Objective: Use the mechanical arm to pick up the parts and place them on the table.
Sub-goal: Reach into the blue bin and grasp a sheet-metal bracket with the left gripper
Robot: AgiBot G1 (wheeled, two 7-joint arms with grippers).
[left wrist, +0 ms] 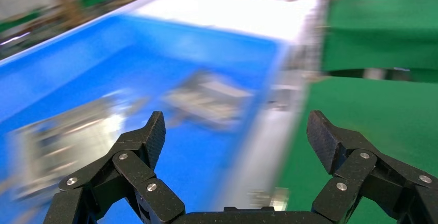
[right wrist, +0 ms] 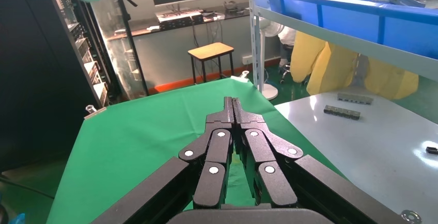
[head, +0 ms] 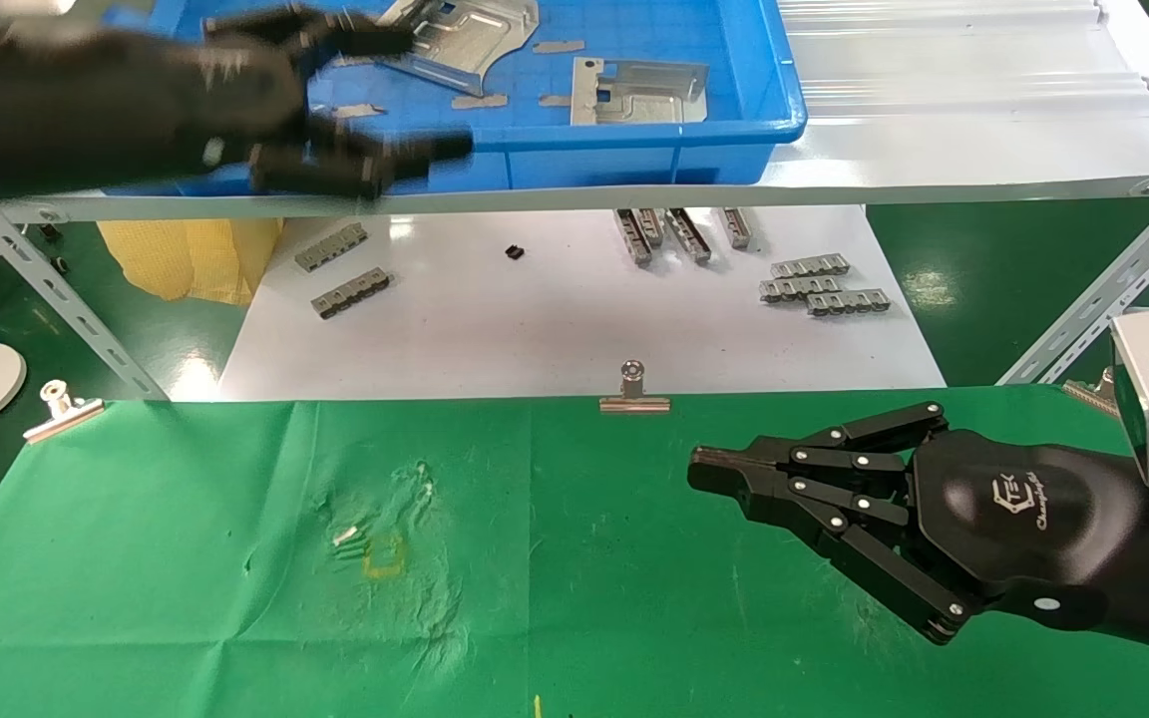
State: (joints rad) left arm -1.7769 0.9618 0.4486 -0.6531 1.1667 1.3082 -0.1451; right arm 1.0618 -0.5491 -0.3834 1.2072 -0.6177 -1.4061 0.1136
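Observation:
Two silvery sheet-metal parts lie in the blue tray (head: 634, 140) on the shelf: one at the back (head: 465, 35), one nearer the right (head: 639, 90). They show blurred in the left wrist view (left wrist: 209, 97). My left gripper (head: 415, 95) is open and empty, hovering over the tray's front wall beside the back part; its spread fingers also show in the left wrist view (left wrist: 237, 131). My right gripper (head: 704, 469) is shut and empty, high over the green table (head: 235, 598) at the right, and it also shows in the right wrist view (right wrist: 232, 105).
A white board (head: 555, 329) under the shelf carries grey toothed strips (head: 824, 284). Binder clips (head: 634, 389) pin the cloth's far edge. Slanted metal shelf legs (head: 66, 299) stand at both sides. A yellow bag (head: 191, 254) sits behind the left one.

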